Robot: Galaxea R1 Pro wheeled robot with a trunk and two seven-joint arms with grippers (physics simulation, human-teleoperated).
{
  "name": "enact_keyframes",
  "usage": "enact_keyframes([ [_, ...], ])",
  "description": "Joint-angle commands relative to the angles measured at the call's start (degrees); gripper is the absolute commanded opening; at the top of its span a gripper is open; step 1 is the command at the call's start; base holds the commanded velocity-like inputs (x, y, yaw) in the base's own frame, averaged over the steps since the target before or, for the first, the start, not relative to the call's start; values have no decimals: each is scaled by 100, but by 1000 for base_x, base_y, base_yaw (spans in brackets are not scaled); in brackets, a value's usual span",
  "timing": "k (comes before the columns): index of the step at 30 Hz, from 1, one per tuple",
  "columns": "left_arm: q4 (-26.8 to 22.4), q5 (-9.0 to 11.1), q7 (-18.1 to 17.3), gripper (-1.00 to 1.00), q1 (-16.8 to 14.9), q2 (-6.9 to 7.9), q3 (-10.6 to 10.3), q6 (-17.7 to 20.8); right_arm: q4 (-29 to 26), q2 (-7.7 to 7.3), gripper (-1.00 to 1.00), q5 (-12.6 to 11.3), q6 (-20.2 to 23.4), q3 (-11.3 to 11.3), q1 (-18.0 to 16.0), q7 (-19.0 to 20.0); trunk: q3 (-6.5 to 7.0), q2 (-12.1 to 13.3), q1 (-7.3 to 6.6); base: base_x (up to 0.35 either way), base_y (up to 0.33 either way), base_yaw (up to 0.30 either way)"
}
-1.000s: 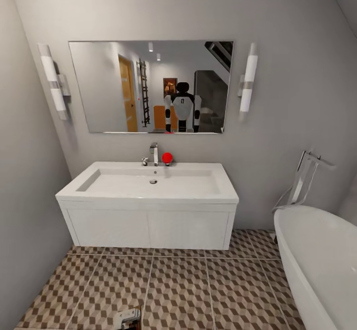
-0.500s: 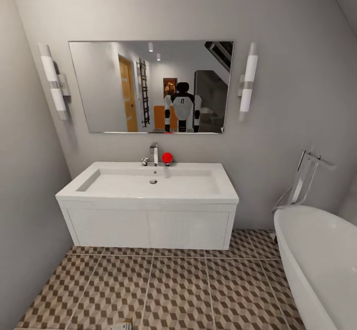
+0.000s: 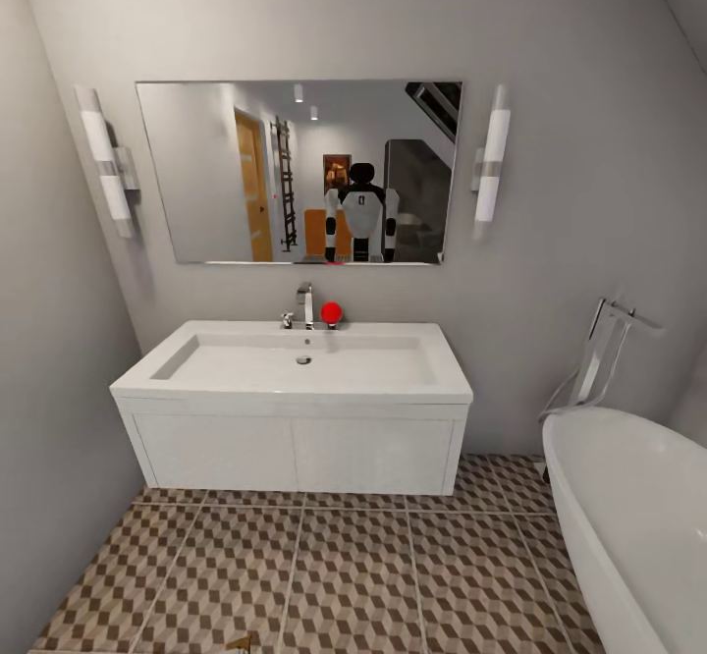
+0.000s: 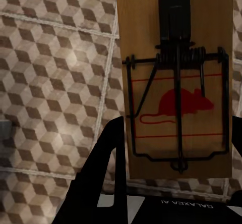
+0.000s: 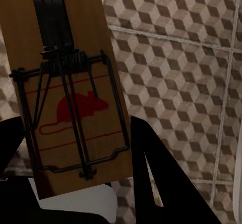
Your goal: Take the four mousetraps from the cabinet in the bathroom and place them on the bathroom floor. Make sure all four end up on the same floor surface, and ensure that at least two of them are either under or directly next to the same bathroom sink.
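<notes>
Left wrist view: my left gripper [image 4: 174,193] has its dark fingers closed on a mousetrap [image 4: 176,82], a flat brown wooden board with black wire spring and a red mouse print, held above the cube-patterned floor [image 4: 55,82]. My right gripper [image 5: 75,183] clamps a second trap [image 5: 68,88] of the same make over the same tiles. Farther off in the head view, the white straight-edged sink [image 3: 295,379] hangs on the grey wall under a mirror [image 3: 299,171], the smooth oval tub [image 3: 628,517] at right.
</notes>
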Motion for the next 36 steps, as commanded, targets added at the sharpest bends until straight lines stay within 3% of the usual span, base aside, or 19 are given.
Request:
enact_keyframes([
  [1,6,38,-6,-100,-1,-8,-47,-23,18,-2,-100,-5,-3,35,-10,45,-7,-5,0,0,0,0],
  [11,5,36,27,-100,7,-82,-56,14,16,-18,-100,1,55,36,-12,208,-7,-5,0,0,0,0],
  [30,7,84,52,-100,9,-354,-43,79,16,-17,-100,2,49,36,-8,207,-7,-5,0,0,0,0],
  [36,12,84,16,-100,7,-380,-43,81,16,-18,-100,2,51,36,-10,213,-115,-246,132,0,0,0],
])
